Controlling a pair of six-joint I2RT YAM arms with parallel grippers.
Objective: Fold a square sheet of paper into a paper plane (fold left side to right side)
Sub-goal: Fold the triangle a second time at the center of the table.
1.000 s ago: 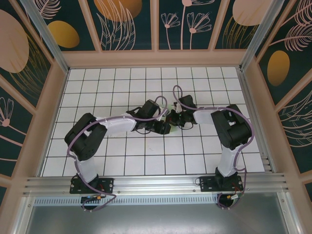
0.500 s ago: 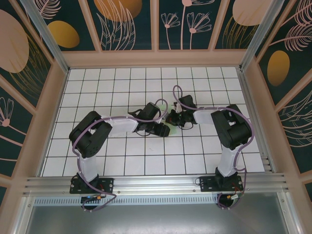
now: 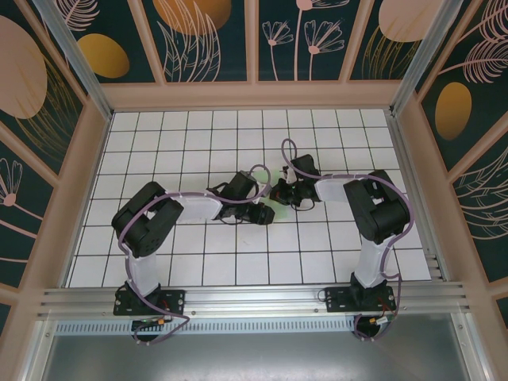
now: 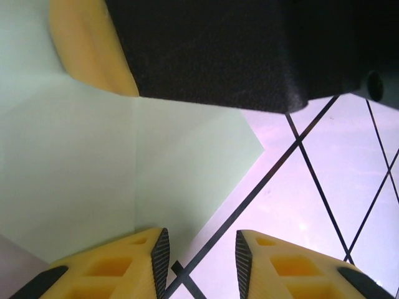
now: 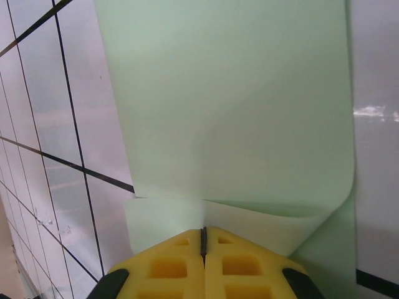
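The square sheet of paper [image 5: 230, 93] is pale green and lies near the table's middle, with one part curled over itself. My right gripper [image 5: 203, 240] is shut on the near edge of that curled band; from above, the right gripper [image 3: 278, 191] sits just right of centre. In the left wrist view the paper [image 4: 93, 174] shows a straight crease. My left gripper [image 4: 202, 258] is open over the paper's edge, with only a black grid line between its fingers. One of its fingers [image 4: 124, 268] is over the paper. From above, the left gripper [image 3: 267, 213] is close beside the right one.
The right gripper's black body [image 4: 237, 50] hangs just ahead of the left fingers. The white grid table [image 3: 198, 143] is fenced by beige frame walls [image 3: 91, 159] on three sides. An aluminium rail [image 3: 254, 298] runs along the near edge.
The left arm has shifted its wrist slightly toward the near side and its jaws have narrowed a little. The right arm has stayed put.
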